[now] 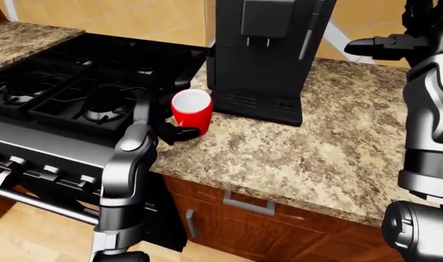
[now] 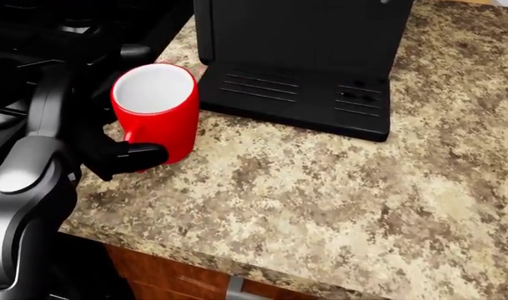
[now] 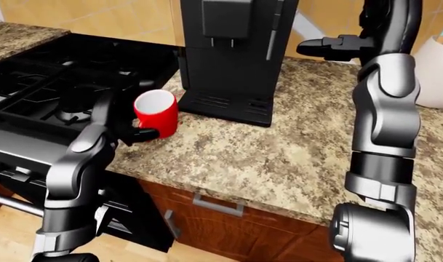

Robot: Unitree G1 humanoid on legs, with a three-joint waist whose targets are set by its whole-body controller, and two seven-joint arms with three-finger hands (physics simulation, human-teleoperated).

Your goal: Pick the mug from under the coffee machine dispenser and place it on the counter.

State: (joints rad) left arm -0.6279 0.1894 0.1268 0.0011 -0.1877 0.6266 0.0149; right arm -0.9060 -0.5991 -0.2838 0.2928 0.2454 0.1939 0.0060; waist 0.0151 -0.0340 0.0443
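Observation:
A red mug [image 2: 157, 119] with a white inside stands upright at the counter's [image 2: 320, 206] left end, left of the black coffee machine [image 2: 295, 37] and off its drip tray [image 2: 304, 103]. My left hand [image 2: 116, 153] is shut on the mug, with dark fingers [image 2: 141, 153] wrapped round its lower side. I cannot tell whether the mug's base touches the granite. My right hand [image 3: 324, 47] hangs high at the right of the machine, open with nothing in it.
A black gas stove [image 1: 75, 82] adjoins the counter on the left, right beside the mug. Wooden cabinet fronts with a metal handle [image 1: 246, 204] run below the counter edge. A white vessel [image 3: 436, 71] stands at the far right.

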